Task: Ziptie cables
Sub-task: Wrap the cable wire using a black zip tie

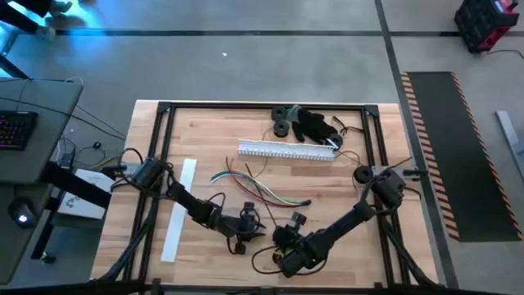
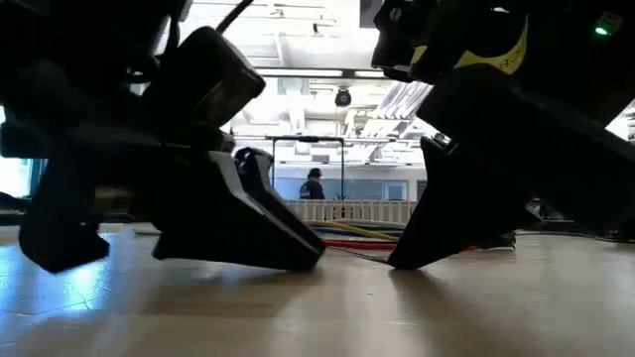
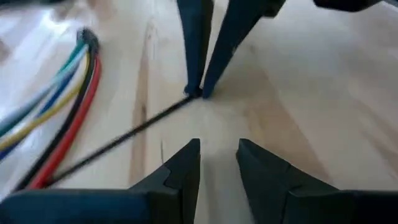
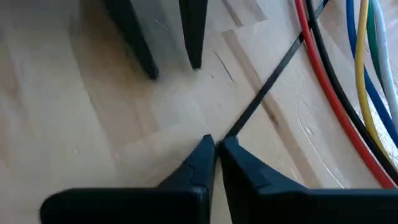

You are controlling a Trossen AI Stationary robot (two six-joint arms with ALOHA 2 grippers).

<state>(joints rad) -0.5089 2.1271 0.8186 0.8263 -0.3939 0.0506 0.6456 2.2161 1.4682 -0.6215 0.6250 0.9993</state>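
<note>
Down near the table's (image 1: 205, 131) front edge, right gripper (image 4: 216, 147) pinches a black ziptie (image 4: 267, 87); left gripper (image 3: 217, 152) waits narrowly parted, cables (image 4: 348, 81) beside.

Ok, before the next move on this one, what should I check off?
1. Right hand shut on the zip tie end: ok.
2. Left hand open, facing that pinched end: ok.
3. Cables lying side by side next to the hands: ok.
4. Zip tie passed around the cables: cannot tell.
5. Zip tie's other end in sight: not ok.
</note>
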